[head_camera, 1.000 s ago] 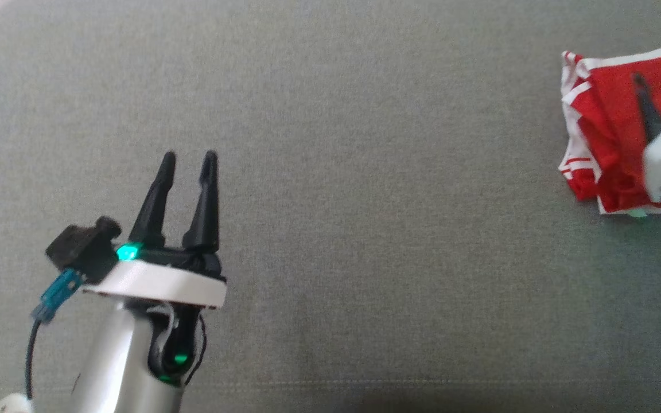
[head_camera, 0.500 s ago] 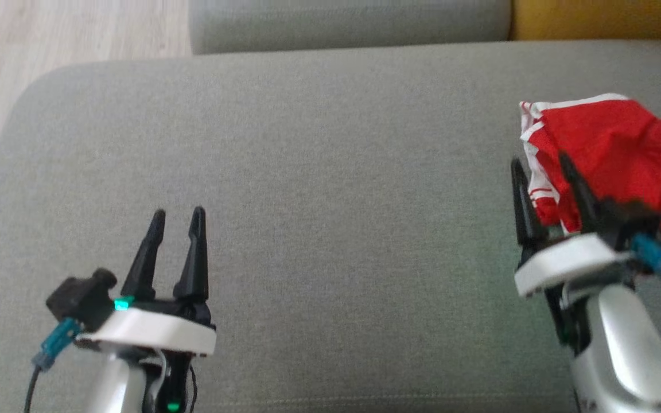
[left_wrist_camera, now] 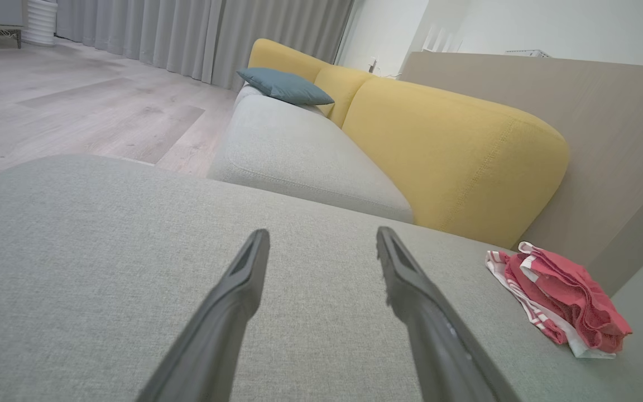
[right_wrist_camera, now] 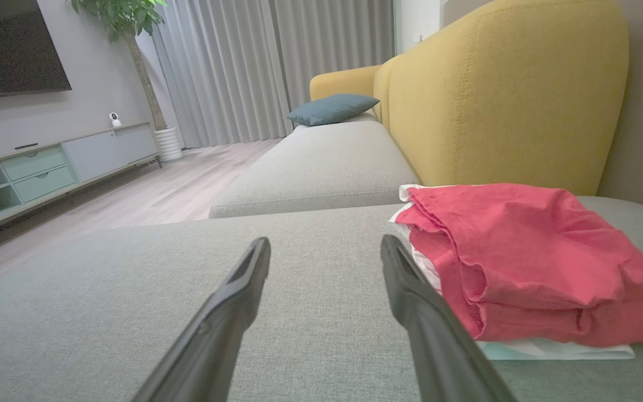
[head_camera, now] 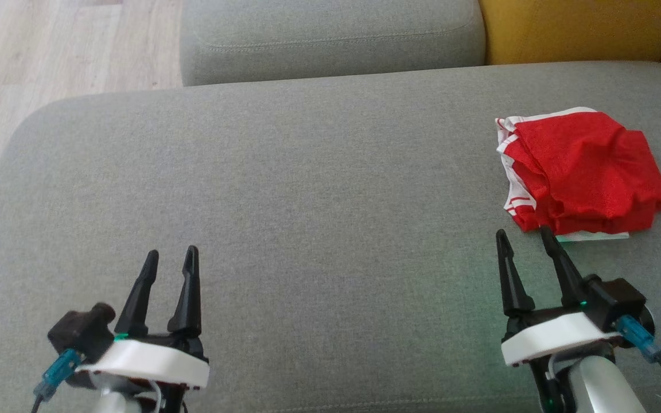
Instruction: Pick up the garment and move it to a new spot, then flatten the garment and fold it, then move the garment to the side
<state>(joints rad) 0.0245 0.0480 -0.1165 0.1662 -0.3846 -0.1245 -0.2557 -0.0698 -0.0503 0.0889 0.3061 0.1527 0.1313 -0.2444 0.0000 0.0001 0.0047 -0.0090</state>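
Both the left pincer (head_camera: 172,252) and the right pincer (head_camera: 523,232) are hovering spread and empty over the grey sofa seat (head_camera: 307,201). The red-and-white garment (head_camera: 583,172) is lying folded at the seat's right side, just beyond the right pincer, so the task is looking finished.

We see the garment (head_camera: 586,172), a red piece with white striped trim, folded into a compact, layered bundle with rumpled edges. We find it lying flat on the grey sofa cushion (head_camera: 307,201), toward its right side, close to the yellow backrest (head_camera: 571,28). White stripes show along its left edge, and a pale layer peeks out beneath its near edge.
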